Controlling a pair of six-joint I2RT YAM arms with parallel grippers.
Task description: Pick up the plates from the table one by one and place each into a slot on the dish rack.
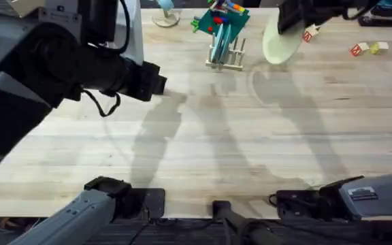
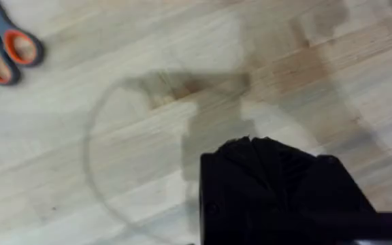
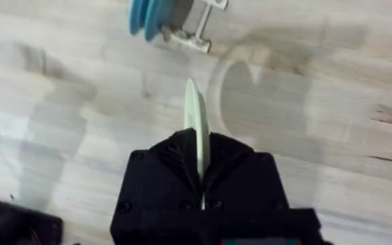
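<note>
A cream plate hangs edge-up above the table, to the right of the dish rack, with my right gripper shut on its rim. In the right wrist view the cream plate stands thin and upright between the fingers of the right gripper. A light blue plate stands upright in a slot of the rack; it also appears as the blue plate in the rack beyond the held plate. My left gripper hovers over the table's left middle, shut and holding nothing.
A green toy-block board with coloured pieces sits just behind the rack. Small toy blocks lie at the far right, one more by the held plate. Orange-handled scissors lie on the table near the left arm.
</note>
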